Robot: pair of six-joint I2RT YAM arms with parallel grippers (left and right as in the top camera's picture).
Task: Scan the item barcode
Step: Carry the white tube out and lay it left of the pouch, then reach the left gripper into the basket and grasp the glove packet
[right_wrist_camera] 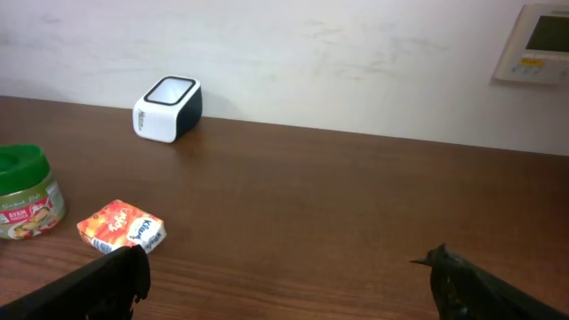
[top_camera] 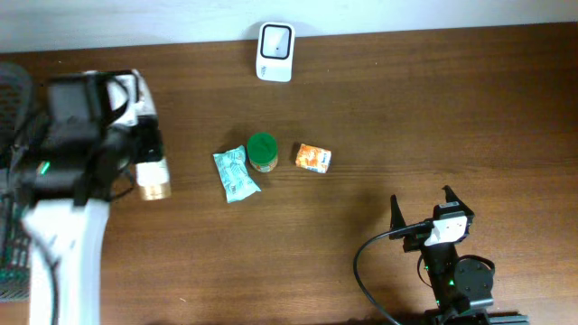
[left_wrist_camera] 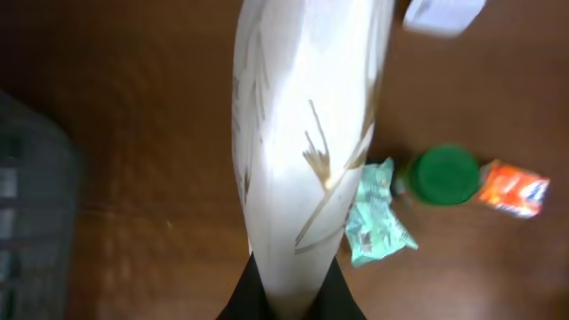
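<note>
1. Overhead: my left fingers (top_camera: 149,144) grip the white bottle (top_camera: 153,176), gold cap toward the near edge. The scanner (top_camera: 275,51) sits up-right across the bench (top_camera: 406,108), nearer this arm.
2. Left wrist: the bottle's long axis runs straight out from the fingers.
3. Right wrist: my right fingers (right_wrist_camera: 107,280) are spread wide and empty; the jar (right_wrist_camera: 27,191) has its lid on.

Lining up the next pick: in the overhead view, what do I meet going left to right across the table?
white bottle → teal packet → green-lidded jar → orange packet → right gripper. The scanner, farther back, overlaps the jar's span, so it is left out.
</note>
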